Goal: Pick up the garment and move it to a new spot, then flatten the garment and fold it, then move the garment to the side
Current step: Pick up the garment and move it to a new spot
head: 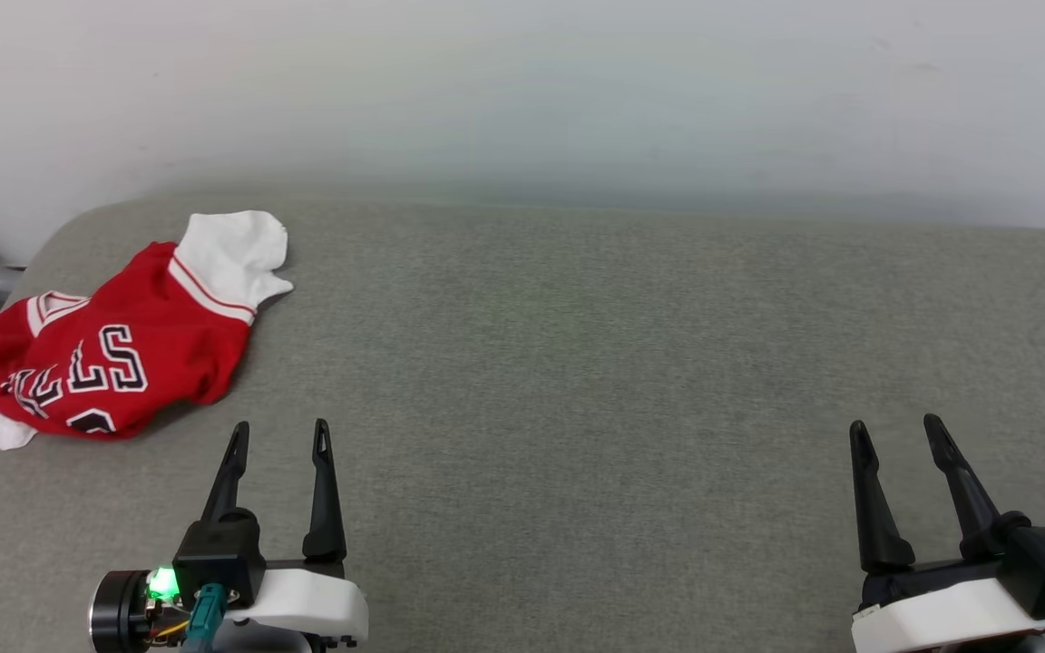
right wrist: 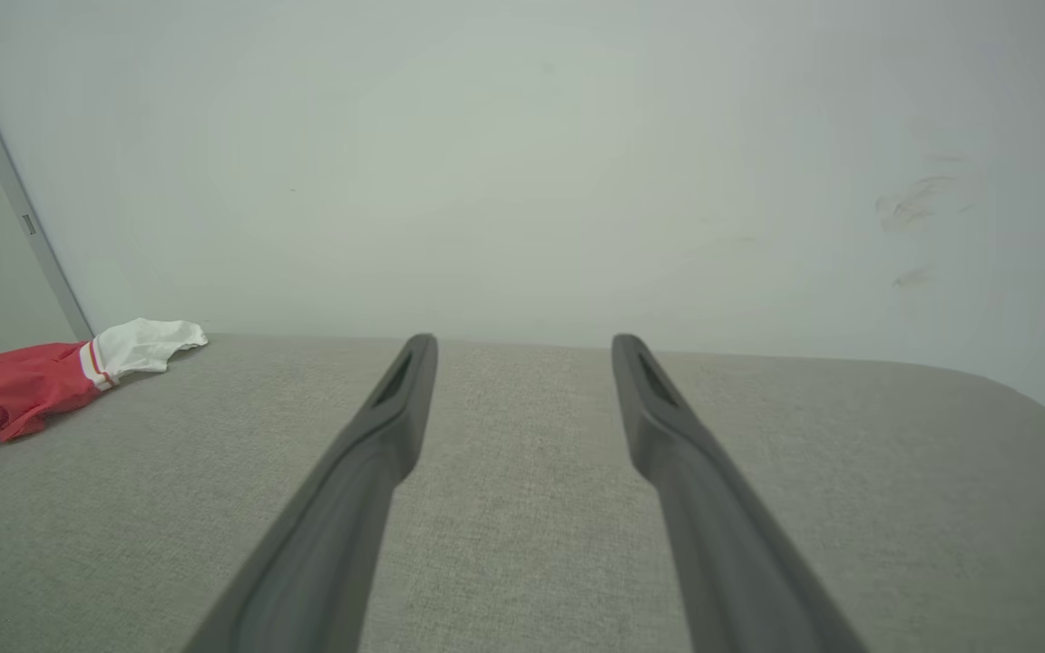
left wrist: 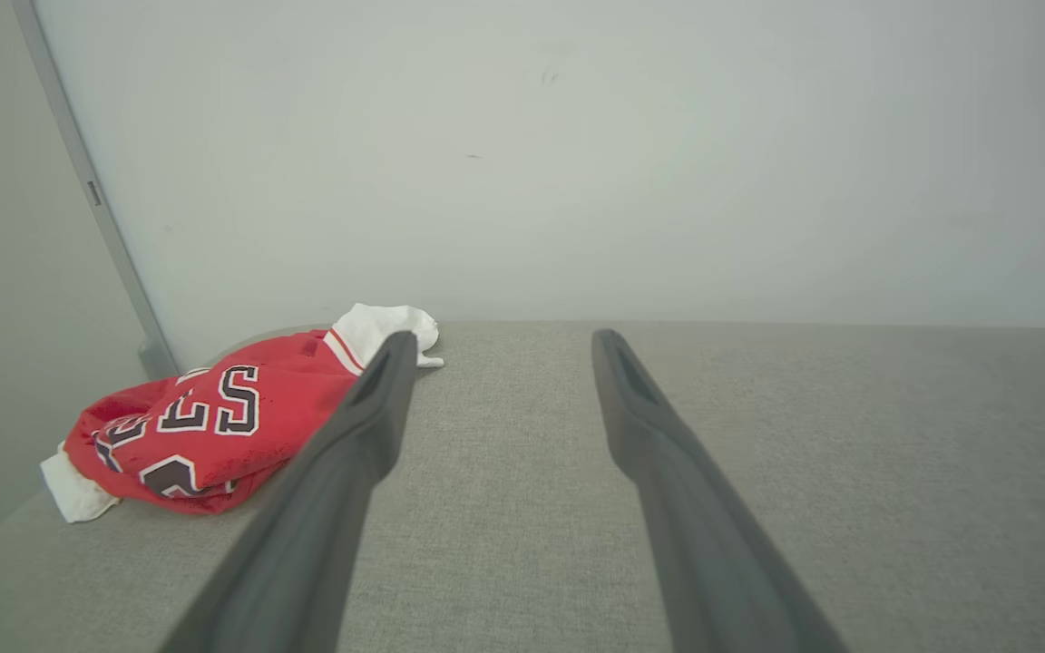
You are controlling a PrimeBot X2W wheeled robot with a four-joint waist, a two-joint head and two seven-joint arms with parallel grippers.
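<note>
On pad [head: 577, 363], far left: garment [head: 114, 345] crumpled | head view adds probable collar [head: 49, 307] | left end effector [head: 279, 433], right end effector [head: 894, 428] gaping, empty

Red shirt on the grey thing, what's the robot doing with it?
Nothing is touching it right now. The red shirt lies crumpled at the far left of the grey padded surface, with a white sleeve sticking out at the back. The robot's left gripper is open just in front of the shirt, apart from it. The right gripper is open far over on the other side, holding nothing. The picking up has not begun.
</note>
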